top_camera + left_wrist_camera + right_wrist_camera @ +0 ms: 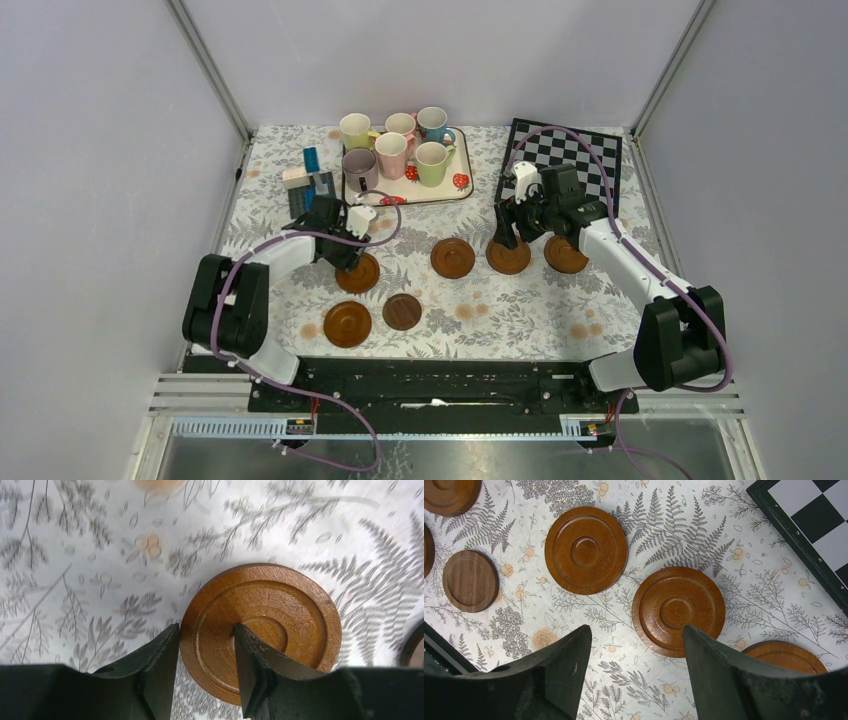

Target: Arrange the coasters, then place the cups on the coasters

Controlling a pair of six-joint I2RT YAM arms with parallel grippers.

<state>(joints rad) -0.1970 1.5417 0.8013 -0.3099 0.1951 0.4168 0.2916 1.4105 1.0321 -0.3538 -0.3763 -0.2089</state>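
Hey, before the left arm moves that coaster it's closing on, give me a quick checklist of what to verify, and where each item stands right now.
1. Left gripper shut on the coaster, pinching its rim: not ok; still closing.
2. That coaster lifted clear of the table: not ok.
3. Right gripper open, holding nothing: ok.
4. All six coasters in one row: not ok; the darker coaster and the front-left coaster lie nearer the arms.
5. Cups all upright on the tray: ok.
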